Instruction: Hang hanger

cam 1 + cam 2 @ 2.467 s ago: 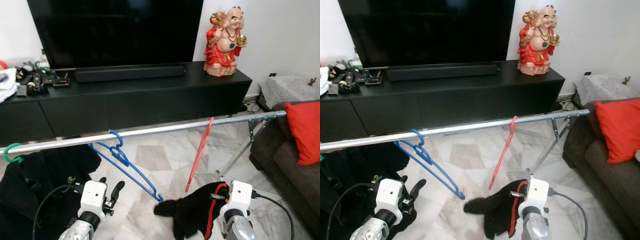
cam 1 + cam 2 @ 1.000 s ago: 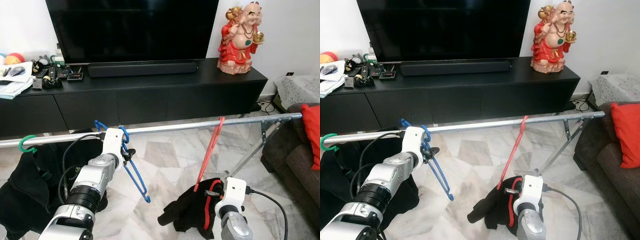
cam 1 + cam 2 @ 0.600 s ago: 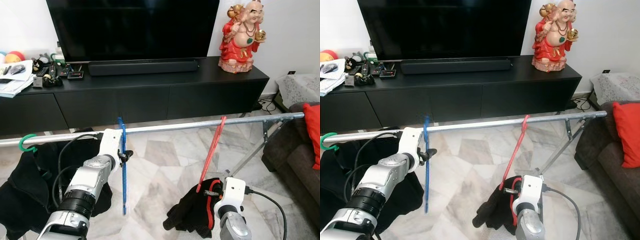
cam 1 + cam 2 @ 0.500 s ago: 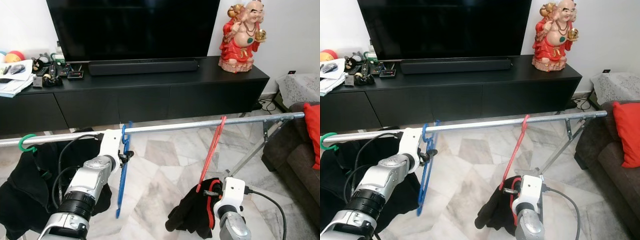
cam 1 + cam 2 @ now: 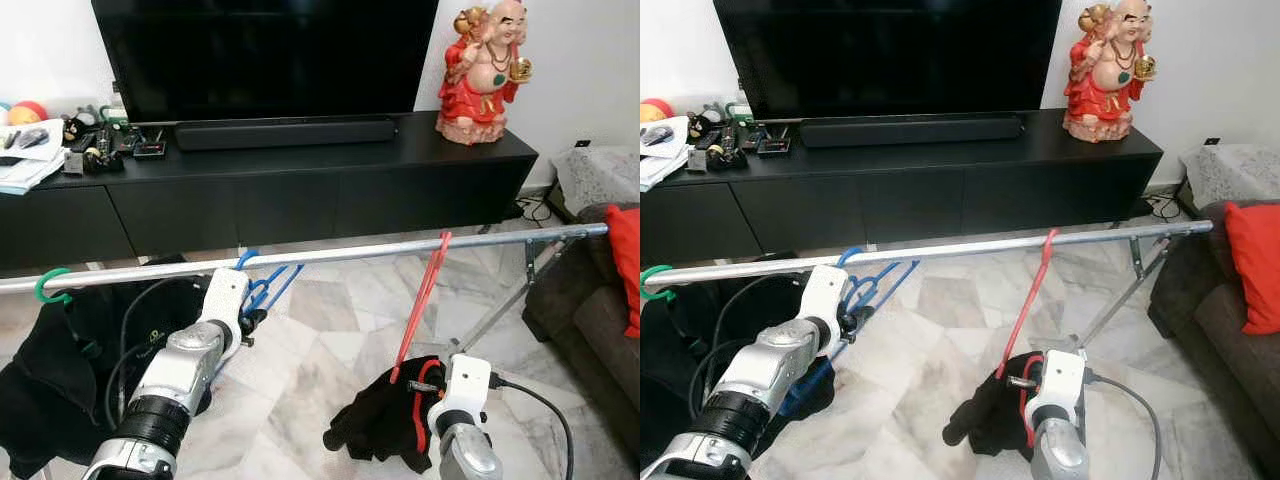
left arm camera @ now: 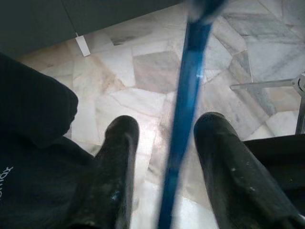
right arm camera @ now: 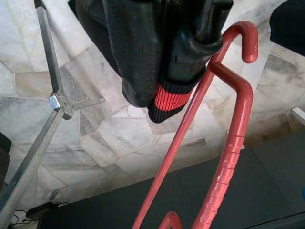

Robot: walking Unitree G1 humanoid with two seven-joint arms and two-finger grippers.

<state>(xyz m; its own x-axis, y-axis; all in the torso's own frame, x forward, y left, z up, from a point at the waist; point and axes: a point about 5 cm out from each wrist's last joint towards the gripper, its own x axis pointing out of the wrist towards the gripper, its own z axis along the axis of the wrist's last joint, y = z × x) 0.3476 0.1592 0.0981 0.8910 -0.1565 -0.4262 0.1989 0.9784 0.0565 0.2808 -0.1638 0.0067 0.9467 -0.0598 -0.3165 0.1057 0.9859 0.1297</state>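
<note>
Left gripper (image 5: 246,318) is bracketing the blue hanger (image 5: 262,286) with fingers apart, steadying its hook on the rail (image 5: 330,254) at ten o'clock. Right gripper (image 7: 186,33) is pinching a black garment (image 5: 380,425), keeping it off the floor.

silver arms, white wrists, black cables

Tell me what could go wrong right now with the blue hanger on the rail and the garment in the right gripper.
1. The blue hanger sits tilted at the metal rail, and the left gripper is open around its bar; it may swing or slip off.
2. The right gripper holds a black garment hanging low beside the red hanger; it could snag that hanger and drag it along the rail.
</note>
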